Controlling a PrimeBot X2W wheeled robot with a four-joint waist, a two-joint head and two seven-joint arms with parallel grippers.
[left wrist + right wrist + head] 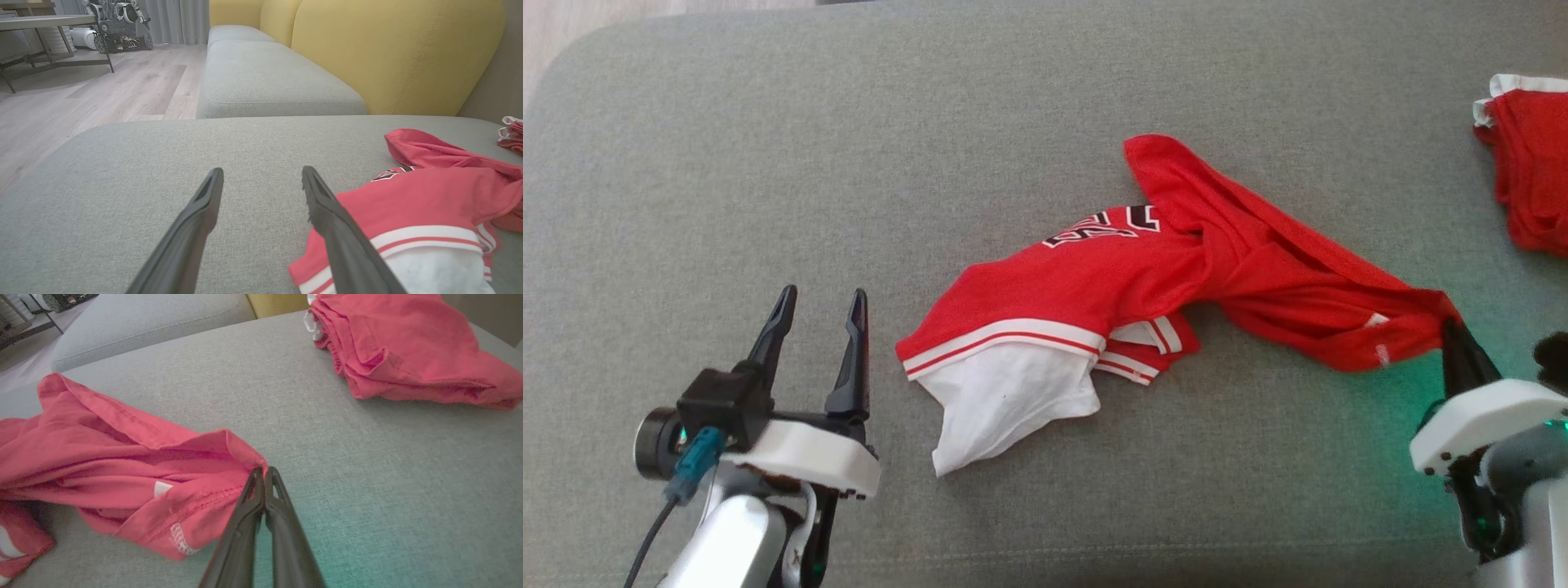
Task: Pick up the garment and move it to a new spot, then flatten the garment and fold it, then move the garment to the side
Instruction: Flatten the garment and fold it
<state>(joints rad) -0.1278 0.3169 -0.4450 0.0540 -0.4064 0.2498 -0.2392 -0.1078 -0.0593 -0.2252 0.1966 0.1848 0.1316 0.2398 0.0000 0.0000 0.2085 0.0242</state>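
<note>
The garment (1143,278) is a red jersey with white trim and black lettering, lying crumpled across the grey cushion (768,163), stretched from lower left to right. Its white-lined sleeve end lies at the lower left. My right gripper (1450,322) is shut on the garment's right edge; in the right wrist view the closed fingertips (263,473) pinch the red hem (196,506). My left gripper (821,298) stands open above the cushion, left of the garment, nothing between its fingers. In the left wrist view the garment (429,204) lies right of the open fingers (204,204).
A second red garment (1531,163) lies folded at the far right of the cushion, also large in the right wrist view (400,347). A yellow sofa back (388,53) rises behind. Wooden floor (102,90) and a table (41,24) lie beyond the cushion's left edge.
</note>
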